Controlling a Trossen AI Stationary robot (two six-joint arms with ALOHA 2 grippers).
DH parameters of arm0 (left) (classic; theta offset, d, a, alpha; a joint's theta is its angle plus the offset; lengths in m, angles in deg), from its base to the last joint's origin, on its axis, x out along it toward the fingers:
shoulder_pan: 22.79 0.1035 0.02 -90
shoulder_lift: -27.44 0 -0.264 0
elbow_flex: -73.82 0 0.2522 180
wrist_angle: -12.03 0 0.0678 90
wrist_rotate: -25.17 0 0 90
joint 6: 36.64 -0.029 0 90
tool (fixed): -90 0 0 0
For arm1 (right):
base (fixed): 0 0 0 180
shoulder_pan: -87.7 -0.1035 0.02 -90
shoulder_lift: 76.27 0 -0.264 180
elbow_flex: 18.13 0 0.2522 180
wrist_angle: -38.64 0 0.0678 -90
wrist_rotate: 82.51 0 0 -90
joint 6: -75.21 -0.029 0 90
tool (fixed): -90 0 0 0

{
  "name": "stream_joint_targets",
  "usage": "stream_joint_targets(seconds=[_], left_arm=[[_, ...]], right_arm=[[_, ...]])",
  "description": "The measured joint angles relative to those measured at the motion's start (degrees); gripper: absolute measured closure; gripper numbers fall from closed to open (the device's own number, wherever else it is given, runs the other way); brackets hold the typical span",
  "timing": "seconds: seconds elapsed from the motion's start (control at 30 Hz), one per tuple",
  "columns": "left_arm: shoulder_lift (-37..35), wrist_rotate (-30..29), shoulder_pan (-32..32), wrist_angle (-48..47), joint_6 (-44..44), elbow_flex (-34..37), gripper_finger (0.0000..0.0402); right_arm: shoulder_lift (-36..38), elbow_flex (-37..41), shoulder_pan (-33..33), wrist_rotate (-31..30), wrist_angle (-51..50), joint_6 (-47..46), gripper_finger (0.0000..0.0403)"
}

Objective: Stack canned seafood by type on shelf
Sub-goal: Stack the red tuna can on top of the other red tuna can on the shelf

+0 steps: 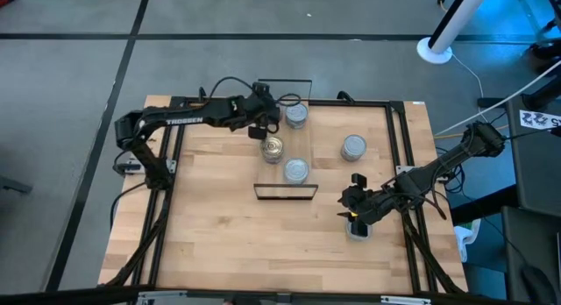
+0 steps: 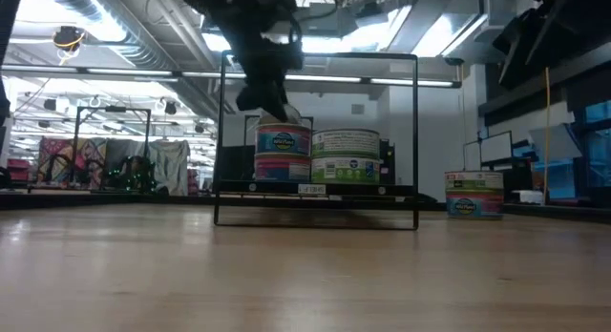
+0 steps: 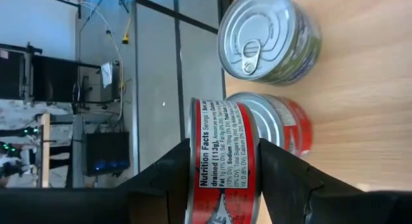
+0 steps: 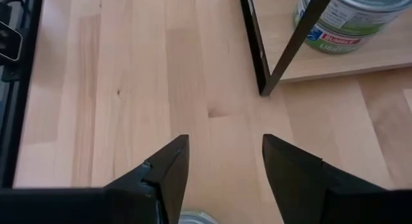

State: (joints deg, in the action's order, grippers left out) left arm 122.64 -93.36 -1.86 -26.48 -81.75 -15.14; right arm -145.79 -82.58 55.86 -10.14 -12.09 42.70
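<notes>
The shelf (image 1: 304, 143) is a narrow wood board between two black wire frames, and at least four tins stand on it (image 1: 296, 115) (image 1: 273, 148) (image 1: 296, 171). My left gripper (image 1: 263, 123) hangs over the shelf's far end, shut on a red-labelled tin (image 3: 225, 163). Just beyond that tin stand a second red tin (image 3: 283, 124) and a silver-topped tin (image 3: 267, 37). In the low view the gripper (image 2: 269, 95) hangs just above a blue-labelled tin (image 2: 283, 153). My right gripper (image 1: 358, 213) is open near the table's right edge, above another tin (image 1: 358, 228). My left gripper pinches the red-labelled tin between its two fingers (image 3: 164, 182), one on each flat end. The labelled side wall (image 3: 222, 140) faces the wrist camera. The fingers slant down from the table's left side. The tin is turned on edge, held above the tins on the shelf.
A stack of two tins stands alone on the tabletop to the right of the shelf, also in the low view (image 2: 474, 194). Black rails run along the table's left, right and far sides. The shelf's near wire frame (image 4: 257, 50) rises in front of my right gripper.
</notes>
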Motion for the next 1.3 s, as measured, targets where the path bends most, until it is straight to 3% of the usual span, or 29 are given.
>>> stream_joint_targets(seconds=[0.63,1.3], left_arm=[[7.39,0.30,2.40,5.09,-10.66,-0.02,0.0247],[7.43,-0.34,2.31,4.48,-9.81,-0.04,0.0247]], right_arm=[[0.00,0.00,0.00,-4.42,-0.04,0.00,0.0207],[0.00,0.00,0.00,-4.42,-0.04,0.00,0.0207]])
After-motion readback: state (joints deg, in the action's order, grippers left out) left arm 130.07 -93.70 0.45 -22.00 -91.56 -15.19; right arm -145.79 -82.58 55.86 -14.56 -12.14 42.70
